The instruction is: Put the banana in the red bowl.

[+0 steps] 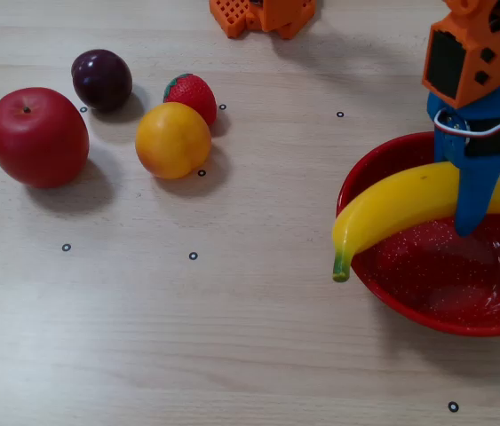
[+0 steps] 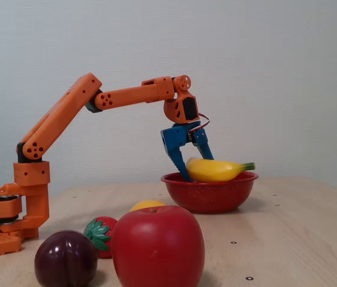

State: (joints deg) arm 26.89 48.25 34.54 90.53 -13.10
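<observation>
The yellow banana (image 1: 400, 209) lies across the red bowl (image 1: 427, 315) at the right, its green stem tip poking out over the rim nearest the other fruit. In a fixed view the banana (image 2: 222, 170) rests on top of the red bowl (image 2: 210, 194). My blue gripper (image 2: 198, 167) hangs over it, open, with its fingers spread astride the banana: one finger (image 2: 179, 161) reaches down into the bowl, the other ends at the banana's top. From above, the gripper (image 1: 474, 202) crosses the banana with one finger (image 1: 476, 191) in front and the other hidden.
A red apple (image 1: 38, 138), a dark plum (image 1: 102, 80), a strawberry (image 1: 192, 94) and a round yellow-orange fruit (image 1: 172, 140) sit in a group at the upper left. The orange arm base (image 1: 263, 15) stands at the top edge.
</observation>
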